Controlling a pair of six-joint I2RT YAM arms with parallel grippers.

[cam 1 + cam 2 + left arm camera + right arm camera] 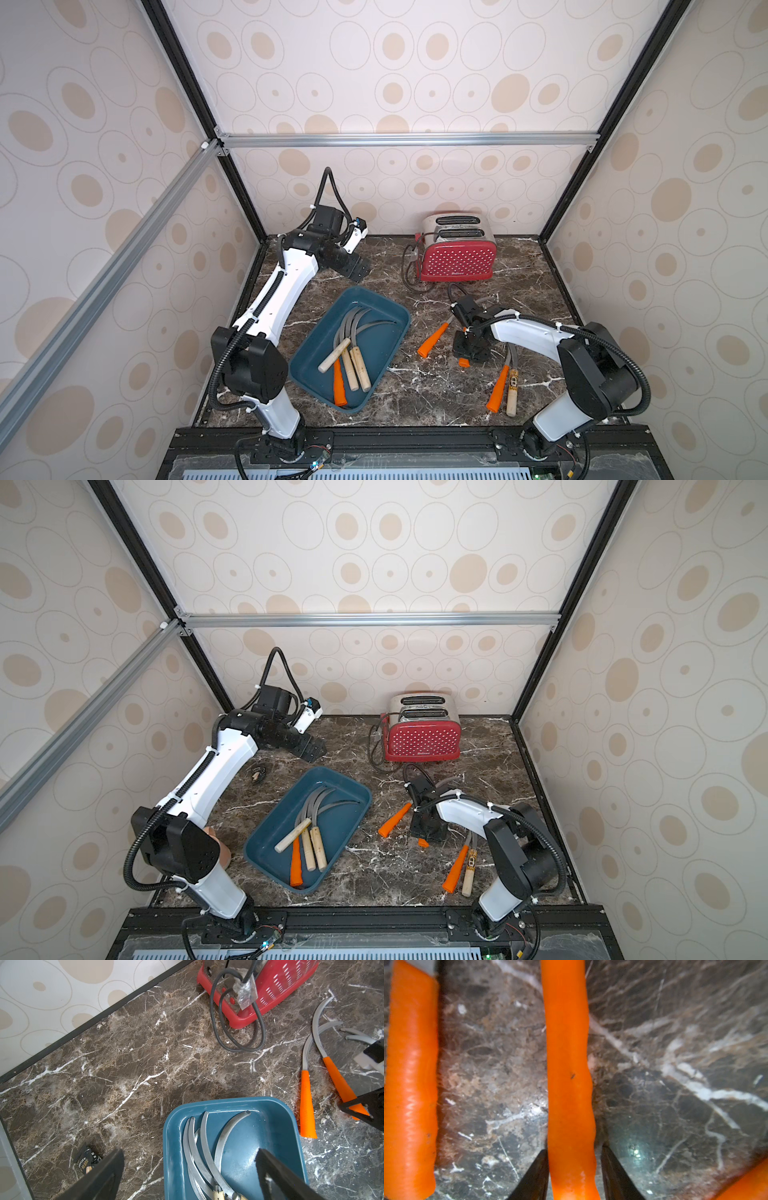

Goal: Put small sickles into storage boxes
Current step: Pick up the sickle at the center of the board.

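Note:
The dark teal storage box lies at mid-table and holds several small sickles, wooden and orange handled. My right gripper is down at the marble top, closing on the orange handle of a sickle that lies on the table. A second orange-handled sickle lies beside it toward the box. An orange-handled sickle and a wooden-handled sickle lie at the front right. My left gripper hangs open and empty above the box's far end.
A red polka-dot toaster stands at the back, its black cord looped on the table toward the box. A small dark packet lies left of the box. Patterned walls close in the back and both sides.

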